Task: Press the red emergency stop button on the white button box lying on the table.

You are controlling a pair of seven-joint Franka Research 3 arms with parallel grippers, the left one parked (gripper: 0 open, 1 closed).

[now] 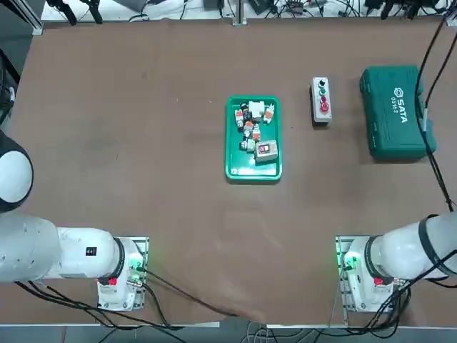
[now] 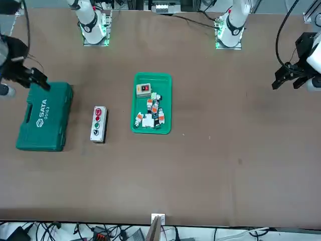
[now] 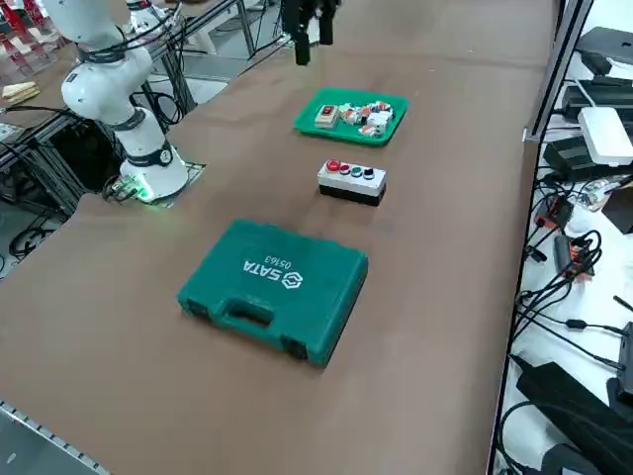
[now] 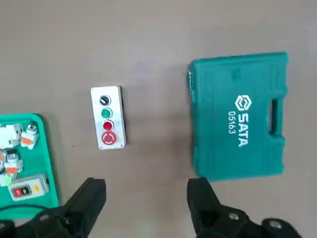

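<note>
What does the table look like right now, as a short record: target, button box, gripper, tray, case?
target: large red button, at the end of the row, unpressed by the gripper
button box: white, flat on the table, between tray and case
right gripper: open, above the table, touching nothing
tray: green, holding small parts
case: green, closed, marked SATA

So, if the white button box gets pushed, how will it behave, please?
The white button box looks stiff, with a hard flat-sided casing, so it probably won't bend. Its long, narrow shape may let it turn if pushed near one end. It lies flat on the table, so rolling seems unlikely.
</note>
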